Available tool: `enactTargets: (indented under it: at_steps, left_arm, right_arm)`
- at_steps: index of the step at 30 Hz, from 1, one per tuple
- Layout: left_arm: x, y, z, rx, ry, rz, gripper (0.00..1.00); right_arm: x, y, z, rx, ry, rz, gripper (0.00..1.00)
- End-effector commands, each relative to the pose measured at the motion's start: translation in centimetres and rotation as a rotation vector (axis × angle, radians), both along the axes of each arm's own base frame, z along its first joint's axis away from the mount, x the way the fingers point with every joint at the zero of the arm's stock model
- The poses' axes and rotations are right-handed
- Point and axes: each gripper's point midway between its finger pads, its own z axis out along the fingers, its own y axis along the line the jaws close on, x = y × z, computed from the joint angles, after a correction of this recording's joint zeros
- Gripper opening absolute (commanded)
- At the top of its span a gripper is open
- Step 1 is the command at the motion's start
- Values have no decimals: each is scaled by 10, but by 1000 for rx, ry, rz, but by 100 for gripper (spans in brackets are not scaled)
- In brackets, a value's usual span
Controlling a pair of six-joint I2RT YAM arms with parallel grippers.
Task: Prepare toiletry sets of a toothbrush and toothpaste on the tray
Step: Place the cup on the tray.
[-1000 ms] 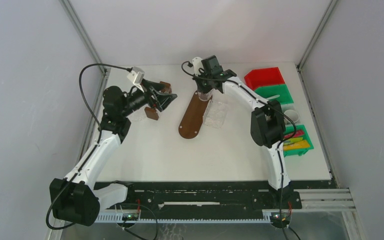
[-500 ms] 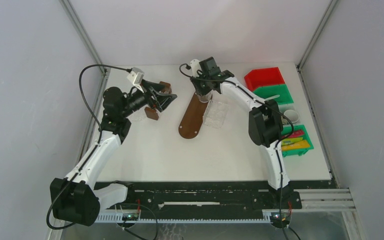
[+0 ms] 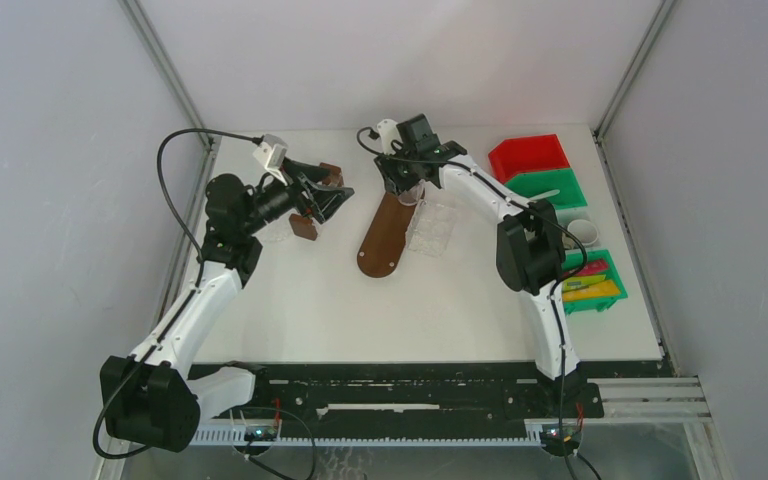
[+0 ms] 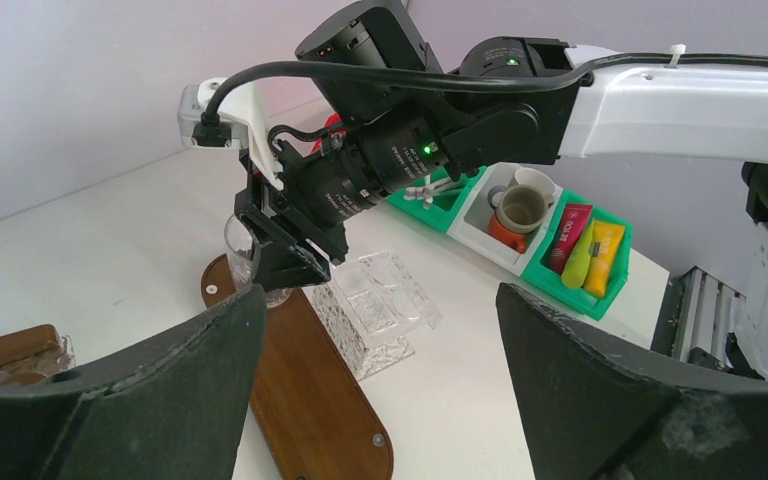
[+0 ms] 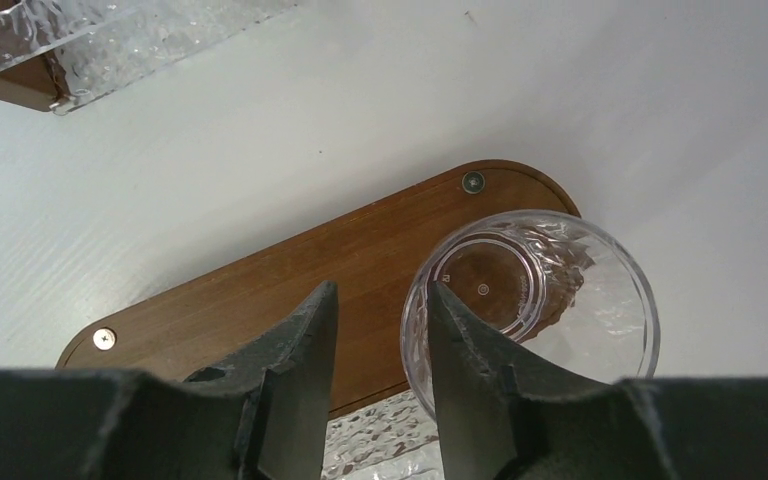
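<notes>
Right jaws parted, astride cup (image 5: 530,300) rim on tray (image 5: 290,270). Left jaws wide, empty. Toothpaste tubes (image 4: 571,235) in green bin (image 4: 560,292): near-right of right jaws, lying crosswise; right arm nearer.

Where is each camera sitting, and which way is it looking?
Top camera: high above and behind the arms, looking down at the white table; both arms show, with left hand and right hand.
Left wrist camera: on the left arm, looking across the table at the right arm and green bin; its own dark fingers frame the bottom.
Right wrist camera: on the right arm, looking straight down at the wooden tray and clear cup; its own fingers show below.
Shared: tray and cup show in all three.
</notes>
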Motion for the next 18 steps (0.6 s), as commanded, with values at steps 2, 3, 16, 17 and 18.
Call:
enactTargets:
  at_steps: [2, 3, 16, 17, 18]
  left_arm:
    - [-7, 1, 6, -16, -31, -17, 89]
    - [-7, 0, 6, -16, -33, -19, 89]
    - [-7, 0, 5, -17, -30, -21, 89]
    - [-7, 0, 5, -17, -30, -19, 89]
    - [-7, 0, 5, -17, -30, -20, 89]
  right_arm:
    - [6, 13, 56, 90, -100, 6, 44]
    - [6, 13, 55, 90, -99, 5, 44]
    - [10, 19, 60, 113, -109, 15, 34]
    - [11, 19, 60, 111, -108, 14, 34]
    - [11, 19, 61, 113, -109, 12, 34]
